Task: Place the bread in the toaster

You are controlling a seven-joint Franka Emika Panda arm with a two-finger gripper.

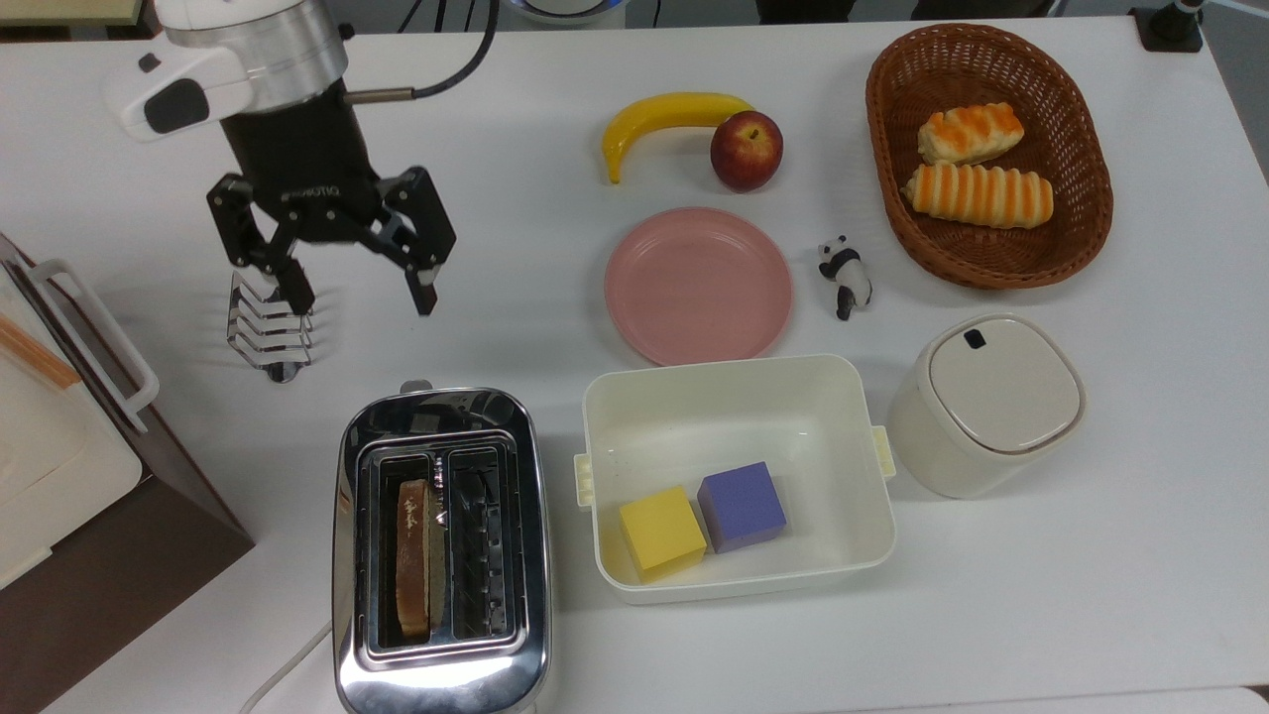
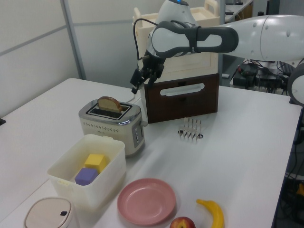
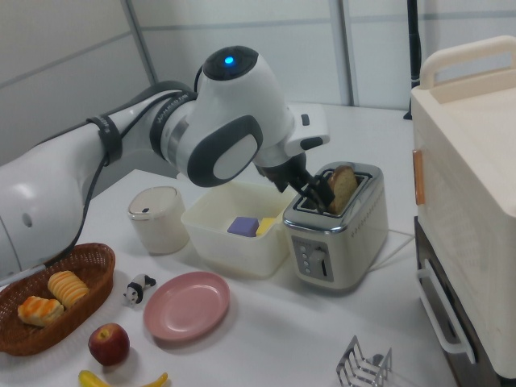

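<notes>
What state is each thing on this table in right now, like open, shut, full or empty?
tool: open, holding nothing
bread: standing in one toaster slot
toaster: other slot empty
toast rack: empty
pink plate: empty
white tub: open, holding two cubes
basket: holding two rolls
white canister: lid shut

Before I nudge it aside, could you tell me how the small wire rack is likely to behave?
The rack looks like thin bent wire, so it is probably light and would slide easily on the smooth white table. Its upright loops stand narrow and tall in the left view, so a push high up might tip it. Being open wire, it could snag a fingertip.
</notes>
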